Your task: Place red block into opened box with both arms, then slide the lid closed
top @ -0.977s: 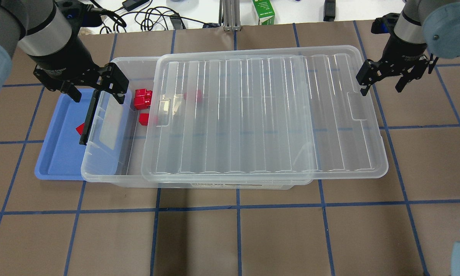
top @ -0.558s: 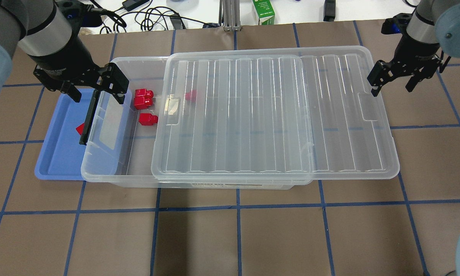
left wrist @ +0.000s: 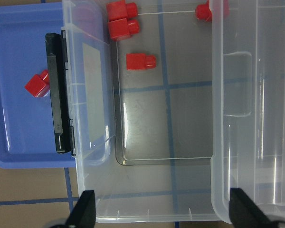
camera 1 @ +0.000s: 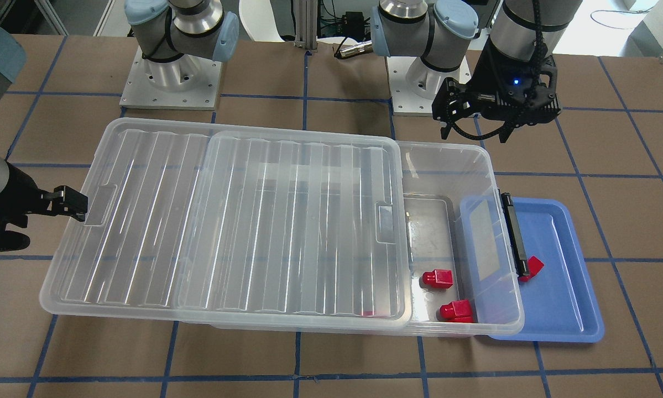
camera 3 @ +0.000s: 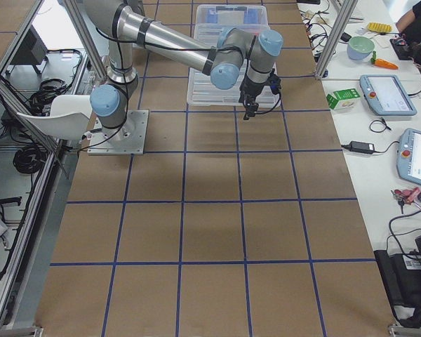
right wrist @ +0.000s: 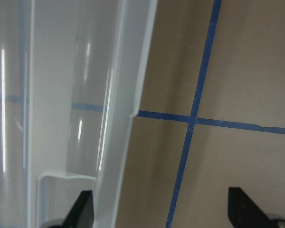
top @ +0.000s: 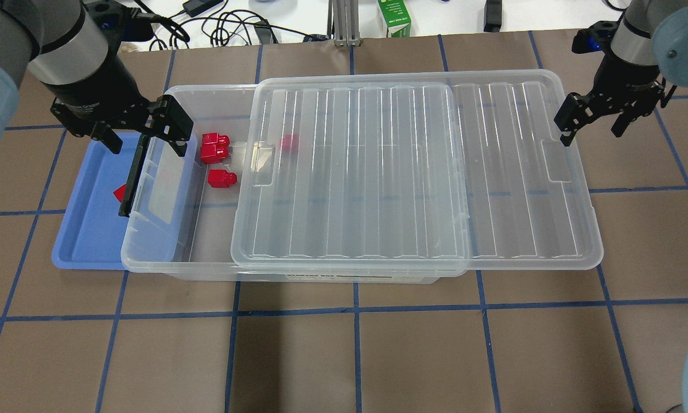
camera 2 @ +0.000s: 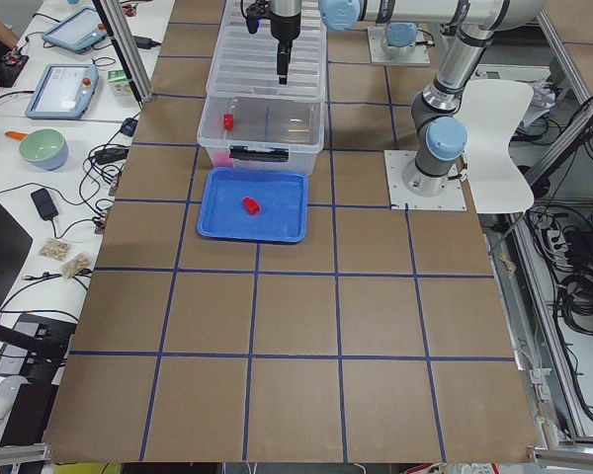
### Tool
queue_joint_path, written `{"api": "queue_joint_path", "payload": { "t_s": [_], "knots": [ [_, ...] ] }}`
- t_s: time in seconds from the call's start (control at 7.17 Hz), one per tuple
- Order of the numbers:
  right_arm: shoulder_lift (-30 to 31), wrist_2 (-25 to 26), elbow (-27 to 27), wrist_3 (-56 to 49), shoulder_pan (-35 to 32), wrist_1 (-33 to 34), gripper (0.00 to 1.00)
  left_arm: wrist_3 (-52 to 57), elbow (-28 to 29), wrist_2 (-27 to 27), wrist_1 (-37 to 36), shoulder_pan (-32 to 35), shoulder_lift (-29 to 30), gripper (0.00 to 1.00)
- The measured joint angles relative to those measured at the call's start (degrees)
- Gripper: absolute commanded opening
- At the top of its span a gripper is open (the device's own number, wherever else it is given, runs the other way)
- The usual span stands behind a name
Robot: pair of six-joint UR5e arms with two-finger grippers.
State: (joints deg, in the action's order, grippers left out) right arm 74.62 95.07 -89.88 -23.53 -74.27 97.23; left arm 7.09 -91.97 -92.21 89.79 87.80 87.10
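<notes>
1. Exterior front-facing: The box point(camera 1: 447, 160) stands on the worktop point(camera 1: 331, 359). The lid point(camera 1: 226, 221) lies on it, shifted past the end opposite the latch bar point(camera 1: 513, 232), so the latch end is uncovered. A blue tray point(camera 1: 563, 309) sits against that end, and the red block point(camera 1: 534, 266) lies on it just outside the bar. Other red blocks point(camera 1: 437, 278) lie inside the box.
2. Overhead exterior: The left gripper point(top: 146, 143) hangs above the box's point(top: 206, 97) latch end, jaws wide apart and empty. The right gripper point(top: 590, 135) is at the lid's point(top: 378, 172) overhanging end, jaws open, one by the recessed tab. The red block point(top: 120, 193) is on the tray point(top: 85, 241). Three other red blocks point(top: 222, 179) lie uncovered in the box, and a fourth shows faintly through the lid.
3. Exterior left: The red block point(camera 2: 249, 204) lies mid-tray point(camera 2: 222, 222), outside the box point(camera 2: 262, 138). The left gripper point(camera 2: 281, 64) is above the box.
4. Exterior right: The right gripper point(camera 3: 250, 105) hangs just off the lid's point(camera 3: 228, 42) near end. Its jaw state cannot be told from here.
5. Left wrist: The left gripper point(left wrist: 164, 211) shows both jaws spread, nothing between them. The red block point(left wrist: 37, 85) lies on the tray, clear of the latch bar point(left wrist: 57, 95).
6. Right wrist: The right gripper point(right wrist: 164, 213) is open. One jaw stands inside the lid's point(right wrist: 61, 95) end rim and the other over bare worktop point(right wrist: 237, 71), so the rim is between them, unpinched.
</notes>
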Motion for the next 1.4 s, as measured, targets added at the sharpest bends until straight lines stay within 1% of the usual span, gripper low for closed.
{"api": "queue_joint_path", "payload": {
  "t_s": [0.28, 0.42, 0.56, 0.7, 0.84, 1.12, 1.26, 1.4],
  "knots": [
    [0.3, -0.4, 0.5, 0.3, -0.2, -0.1, 1.0, 5.3, 0.5, -0.5, 0.3, -0.8, 0.0, 1.0],
    [1.2, -0.7, 0.8, 0.6, -0.4, -0.1, 1.0, 9.0, 0.7, -0.3, 0.5, -2.6, 0.1, 1.0],
    [2.5, -1.0, 0.9, 0.7, -0.5, -0.3, 1.0, 14.0, 0.8, 0.1, 0.5, -5.9, 0.2, 1.0],
    [4.1, -1.7, 1.0, 0.7, -0.7, -0.5, 1.0, 21.8, 0.5, 0.3, 0.6, -10.7, 0.5, 1.0],
    [5.8, -3.3, 1.1, 0.8, -0.7, -0.9, 1.0, 28.8, 0.1, 1.5, 0.6, -15.7, 0.9, 1.0],
    [10.3, -6.3, 1.1, 1.3, -0.8, -4.8, 1.0, 40.0, -0.4, 5.5, 0.2, -24.1, 3.1, 1.0],
    [12.1, -6.7, 1.0, 2.9, -0.8, -6.8, 1.0, 44.5, -0.9, 6.1, -1.4, -26.7, 5.4, 1.0],
    [13.3, -7.0, 0.9, 5.6, -1.5, -8.2, 1.0, 47.9, -1.9, 6.4, -5.5, -28.4, 8.1, 1.0]
  ]
}}
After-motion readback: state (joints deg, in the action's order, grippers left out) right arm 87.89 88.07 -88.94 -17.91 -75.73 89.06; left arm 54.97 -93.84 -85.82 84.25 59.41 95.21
